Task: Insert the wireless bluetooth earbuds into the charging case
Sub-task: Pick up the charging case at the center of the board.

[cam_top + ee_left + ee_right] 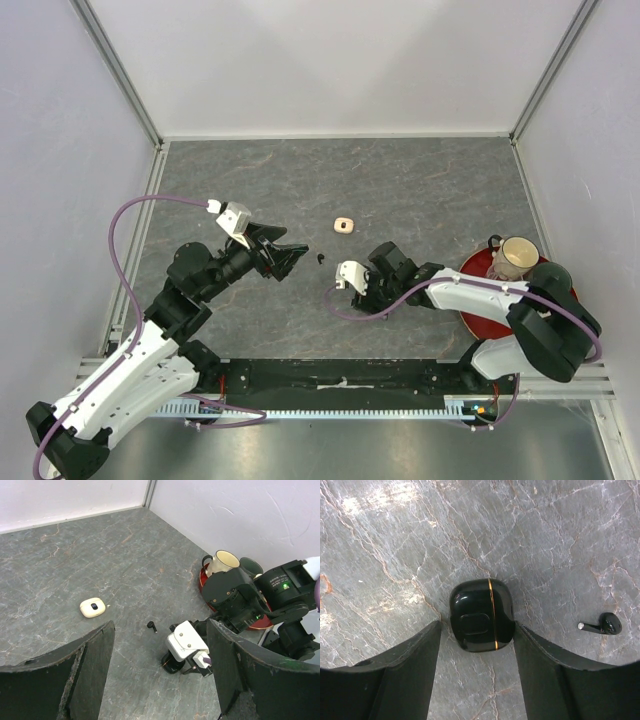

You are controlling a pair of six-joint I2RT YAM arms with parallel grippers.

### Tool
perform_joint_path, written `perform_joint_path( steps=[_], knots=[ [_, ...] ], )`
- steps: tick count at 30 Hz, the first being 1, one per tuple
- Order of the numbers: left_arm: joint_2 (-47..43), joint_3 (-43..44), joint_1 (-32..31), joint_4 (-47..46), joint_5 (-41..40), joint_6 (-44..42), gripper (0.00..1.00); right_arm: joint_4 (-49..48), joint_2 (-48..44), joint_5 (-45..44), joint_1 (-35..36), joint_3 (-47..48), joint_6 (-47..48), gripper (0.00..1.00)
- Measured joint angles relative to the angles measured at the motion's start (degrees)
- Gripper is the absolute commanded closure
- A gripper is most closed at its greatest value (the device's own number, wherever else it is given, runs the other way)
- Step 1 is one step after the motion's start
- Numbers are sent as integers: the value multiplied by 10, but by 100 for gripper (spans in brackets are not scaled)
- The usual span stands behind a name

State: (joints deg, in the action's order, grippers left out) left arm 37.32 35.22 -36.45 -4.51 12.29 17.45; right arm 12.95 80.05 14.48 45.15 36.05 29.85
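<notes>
The right gripper (478,630) brackets a glossy black charging case with a thin gold seam (481,614) at the centre of its wrist view, jaws spread around it with a sliver of grey marbled table (420,180) showing on one side. A black stemmed earbud (601,625) lies at right. The left gripper (284,258), left of centre in the top view, gapes empty; a cream rounded case (344,225) lies just above centre.

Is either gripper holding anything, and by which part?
Left gripper: open, empty. Right gripper straddles the black charging case at its two sides, close or touching; a firm grip cannot be told.
</notes>
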Motion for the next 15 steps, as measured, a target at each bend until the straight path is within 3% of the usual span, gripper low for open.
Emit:
perform_joint_path(
  steps=[7,15],
  knots=[
    [0,0,0,2,0,0,20,0,10,10,0,6,-1,41],
    [2,0,0,2,0,0,19,0,22,16,0,16,-2,65]
  ],
)
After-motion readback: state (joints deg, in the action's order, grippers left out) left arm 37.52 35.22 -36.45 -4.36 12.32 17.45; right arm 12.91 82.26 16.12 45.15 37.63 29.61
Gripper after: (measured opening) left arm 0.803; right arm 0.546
